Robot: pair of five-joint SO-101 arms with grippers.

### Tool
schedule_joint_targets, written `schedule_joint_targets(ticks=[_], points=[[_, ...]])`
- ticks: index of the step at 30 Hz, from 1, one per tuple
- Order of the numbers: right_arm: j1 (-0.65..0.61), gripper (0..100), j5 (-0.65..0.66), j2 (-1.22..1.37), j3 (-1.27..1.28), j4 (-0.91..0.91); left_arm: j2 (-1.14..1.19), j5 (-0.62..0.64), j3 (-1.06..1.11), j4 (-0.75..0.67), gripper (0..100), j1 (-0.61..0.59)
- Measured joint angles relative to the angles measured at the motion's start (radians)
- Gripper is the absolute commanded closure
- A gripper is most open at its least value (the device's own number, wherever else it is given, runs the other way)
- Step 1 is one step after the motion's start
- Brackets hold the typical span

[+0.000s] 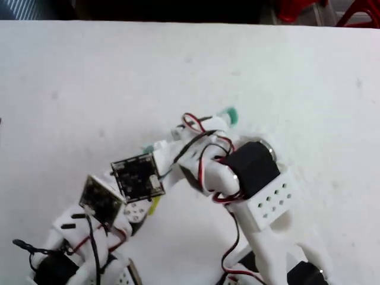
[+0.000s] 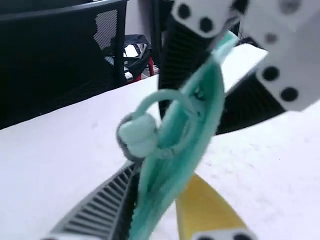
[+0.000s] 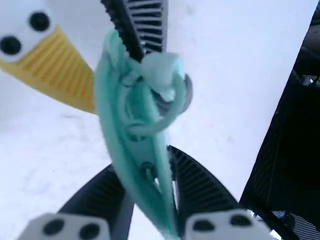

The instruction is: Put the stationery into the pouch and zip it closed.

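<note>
A teal pouch [image 2: 180, 150] hangs tilted above the white table [image 1: 89, 77], held at both ends. My left gripper [image 2: 162, 192] is shut on one end, between its black ribbed finger [image 2: 100, 215] and its yellow finger [image 2: 200, 210]. My right gripper [image 3: 145, 167] is shut on the other end of the pouch [image 3: 130, 130], a black finger [image 3: 200, 190] on each side. A zipper pull with a pale bead [image 2: 140, 135] and a ring dangles from the pouch's side. In the high view the two arms cover most of the pouch [image 1: 228, 114]. The yellow finger [image 1: 154, 205] peeks out below.
A black mesh chair [image 2: 60, 60] stands past the table's edge, and red chair legs [image 1: 356, 12] are at the back right. Bare white table lies all around the arms.
</note>
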Motion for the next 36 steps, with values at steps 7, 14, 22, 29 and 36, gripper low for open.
schedule_joint_targets(ticks=[7, 14, 22, 29, 36], points=[[0.000, 98.1, -0.068, 0.000, 0.002, 0.000, 0.000, -0.014, -0.002, 0.008, 98, 0.023], [0.023, 91.4, -0.190, 0.000, 0.002, 0.000, 0.002, -0.014, -0.002, 0.008, 98, 0.025], [0.031, 67.3, -0.295, 0.000, 0.002, 0.002, 0.002, -0.009, 0.003, 0.000, 98, 0.025], [0.018, 67.2, -0.319, -0.043, 0.000, -0.002, -0.002, -0.008, 0.114, -0.152, 98, 0.000], [-0.109, 67.3, -0.476, -0.107, -0.060, -0.002, -0.002, -0.008, 0.127, -0.180, 98, -0.003]])
